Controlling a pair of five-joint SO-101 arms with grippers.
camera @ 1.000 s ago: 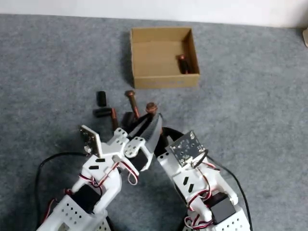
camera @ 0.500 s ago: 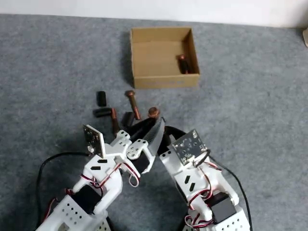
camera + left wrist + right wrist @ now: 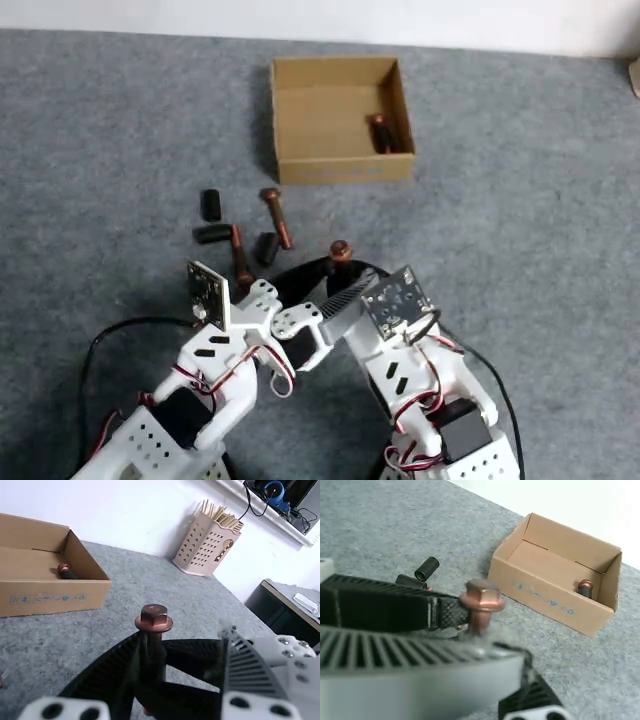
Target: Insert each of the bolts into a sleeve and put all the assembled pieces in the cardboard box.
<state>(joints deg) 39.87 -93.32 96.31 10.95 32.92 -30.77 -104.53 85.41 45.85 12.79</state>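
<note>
Standing upright, copper bolt [image 3: 153, 620], flanged hex head

The bolt [image 3: 153, 617] is coppery metal with a dull sheen. The box [image 3: 340, 170] is matt brown cardboard. The worktop [image 3: 520, 220] wears rough grey carpet-like cloth. The sleeves [image 3: 211, 204] look matt black, perhaps plastic.

Far middle of the desk [image 3: 520, 250]: cardboard box [image 3: 340, 170], one assembled piece [image 3: 381, 134] inside against its right wall. In front of it, slightly left, three sleeves [image 3: 211, 205] [image 3: 211, 234] [image 3: 266, 247] and two bolts [image 3: 277, 218] [image 3: 239, 256] lying close together. Nearer still, upright bolt [image 3: 341, 251] gripped in the right tool, left tool just beside.
</note>
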